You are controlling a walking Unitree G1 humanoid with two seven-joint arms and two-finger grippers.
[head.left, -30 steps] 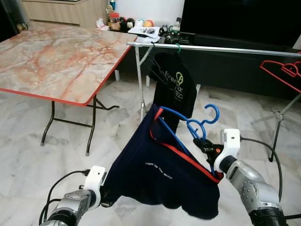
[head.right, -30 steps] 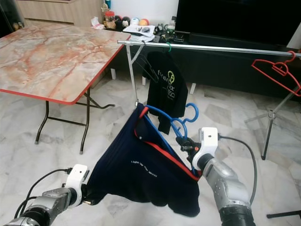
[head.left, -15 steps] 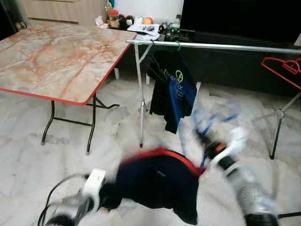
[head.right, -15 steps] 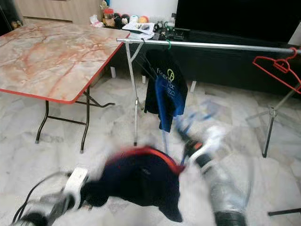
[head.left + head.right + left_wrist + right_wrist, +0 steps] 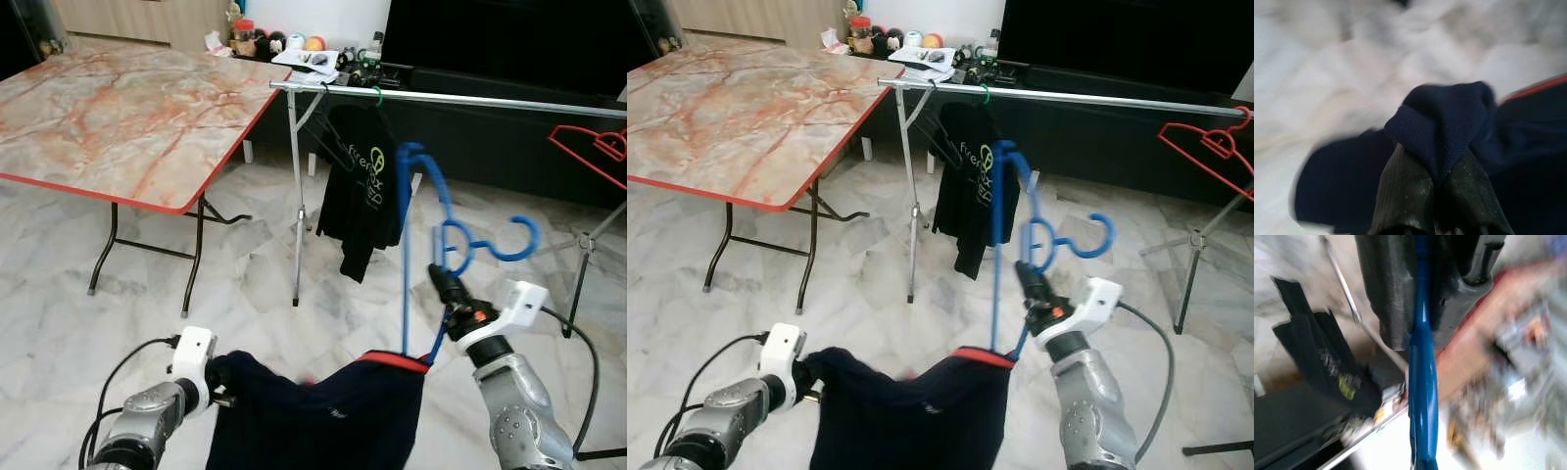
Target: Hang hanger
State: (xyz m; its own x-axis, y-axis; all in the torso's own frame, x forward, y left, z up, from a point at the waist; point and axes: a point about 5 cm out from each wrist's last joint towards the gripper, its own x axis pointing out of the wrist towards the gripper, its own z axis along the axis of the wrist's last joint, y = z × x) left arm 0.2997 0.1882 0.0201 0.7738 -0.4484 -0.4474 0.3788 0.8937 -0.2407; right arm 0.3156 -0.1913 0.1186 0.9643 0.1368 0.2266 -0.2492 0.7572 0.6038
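Left eye view: right gripper clamps blue hanger (shirt sagging), left gripper pinching its fabric.

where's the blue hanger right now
The blue hanger is in the right gripper, standing up on the robot's right in the eye views, in front of the rail and beside the hung black shirt; the navy shirt droops below it.

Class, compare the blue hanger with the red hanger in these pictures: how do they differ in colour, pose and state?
The blue hanger is gripped by the right gripper and stands turned on end; the red hanger hangs from the clothes rail. The blue hanger has a dark navy shirt trailing from its lower end; the red hanger is bare. Both have a hook, the blue one's pointing sideways.
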